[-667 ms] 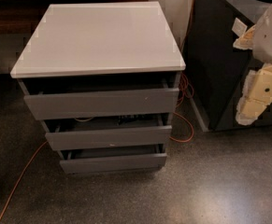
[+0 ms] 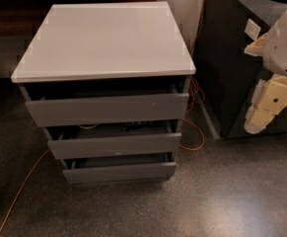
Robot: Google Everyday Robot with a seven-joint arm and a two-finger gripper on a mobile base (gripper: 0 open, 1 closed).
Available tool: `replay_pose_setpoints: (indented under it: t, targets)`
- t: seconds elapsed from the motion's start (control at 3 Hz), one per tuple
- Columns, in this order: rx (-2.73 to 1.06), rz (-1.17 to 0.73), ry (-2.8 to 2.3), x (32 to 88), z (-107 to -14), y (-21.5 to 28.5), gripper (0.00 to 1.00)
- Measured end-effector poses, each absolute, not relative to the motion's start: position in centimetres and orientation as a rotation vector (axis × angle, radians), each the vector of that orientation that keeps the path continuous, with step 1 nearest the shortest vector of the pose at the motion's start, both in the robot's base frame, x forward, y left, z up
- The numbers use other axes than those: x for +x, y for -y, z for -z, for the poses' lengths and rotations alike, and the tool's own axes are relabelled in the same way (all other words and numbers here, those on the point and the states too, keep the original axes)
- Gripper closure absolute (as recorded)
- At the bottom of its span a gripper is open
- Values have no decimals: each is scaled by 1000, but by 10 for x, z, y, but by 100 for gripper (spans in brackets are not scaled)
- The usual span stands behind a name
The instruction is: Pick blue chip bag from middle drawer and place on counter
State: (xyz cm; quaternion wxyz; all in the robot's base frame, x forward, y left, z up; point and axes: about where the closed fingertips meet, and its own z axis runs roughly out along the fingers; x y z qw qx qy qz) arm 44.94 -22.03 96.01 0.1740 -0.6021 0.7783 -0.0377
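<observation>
the gripper, spread or closed i cannot tell, hangs well right of the barely ajar middle drawer, probably keeping clear before approaching.

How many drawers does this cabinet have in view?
3: top drawer, middle drawer, lowest drawer, stacked under the counter. The gripper hangs at right, by the black box.

My gripper hangs at the right, in front of the black box, well apart from the cabinet, with open floor between. The middle drawer shows only a narrow slot, with the top drawer front crowding it just above. The counter is open to reach from above.
</observation>
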Motion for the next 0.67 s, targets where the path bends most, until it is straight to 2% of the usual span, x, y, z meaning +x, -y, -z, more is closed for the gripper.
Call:
replay_pose_setpoints:
  t: [0.67]
  targets:
    - [-1736,116,-2133,480,-873,203,0]
